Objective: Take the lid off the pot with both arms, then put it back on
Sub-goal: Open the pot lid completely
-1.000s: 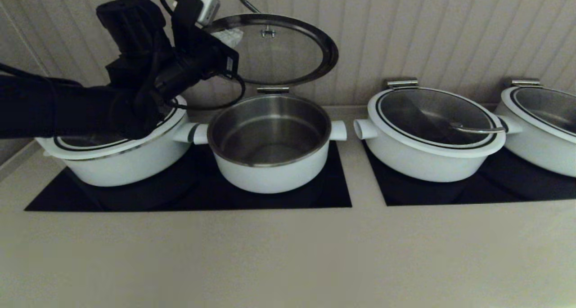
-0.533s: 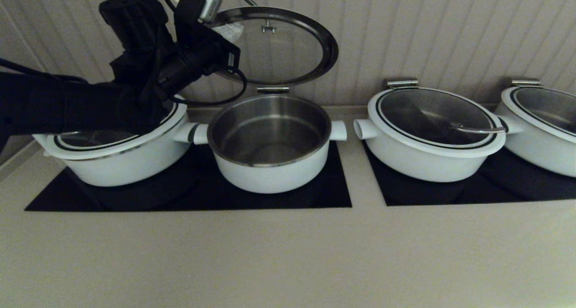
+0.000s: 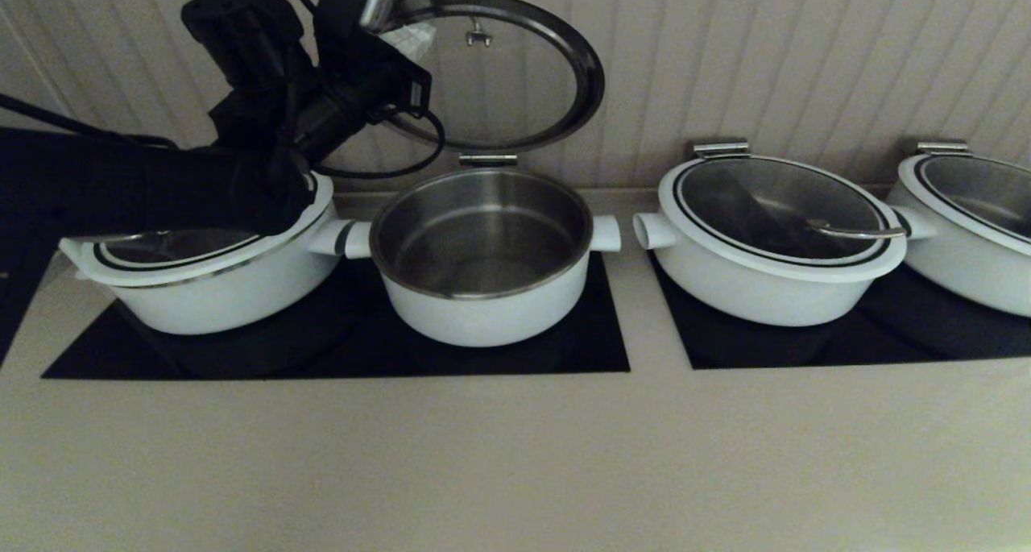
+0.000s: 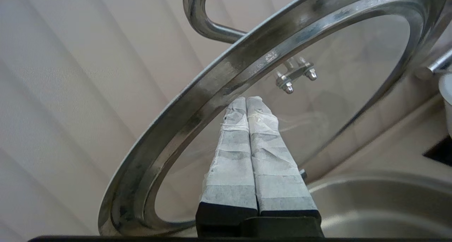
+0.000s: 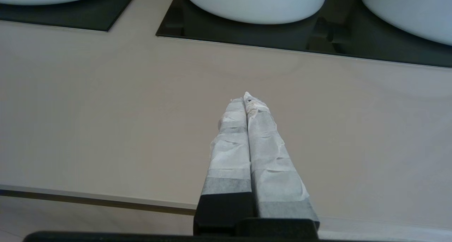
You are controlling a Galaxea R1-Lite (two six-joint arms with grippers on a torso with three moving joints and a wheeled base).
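Note:
The pot (image 3: 483,298) stands open on the left black hob, its steel inside showing. Its lid (image 3: 515,76) is tipped up nearly on edge behind and above the pot, underside towards me, handle at the top of the head view. My left gripper (image 3: 409,43) is shut, with its taped fingertips against the lid's underside near the rim. In the left wrist view the shut left gripper (image 4: 246,101) lies under the lid's glass, by the steel rim (image 4: 212,83) and below the handle bolts. My right gripper (image 5: 247,98) is shut and empty over the counter's front part; it is outside the head view.
A wider lidded white pan (image 3: 209,278) sits to the left under my left arm. Two more lidded pans (image 3: 773,246) (image 3: 975,222) stand on the right hob. A steel hinge bracket (image 3: 488,160) is behind the pot. The ribbed wall is close behind. The front counter (image 3: 515,455) is bare.
My left gripper has risen and pushed the lid higher and more upright; the lid's handle has mostly left the top of the head view.

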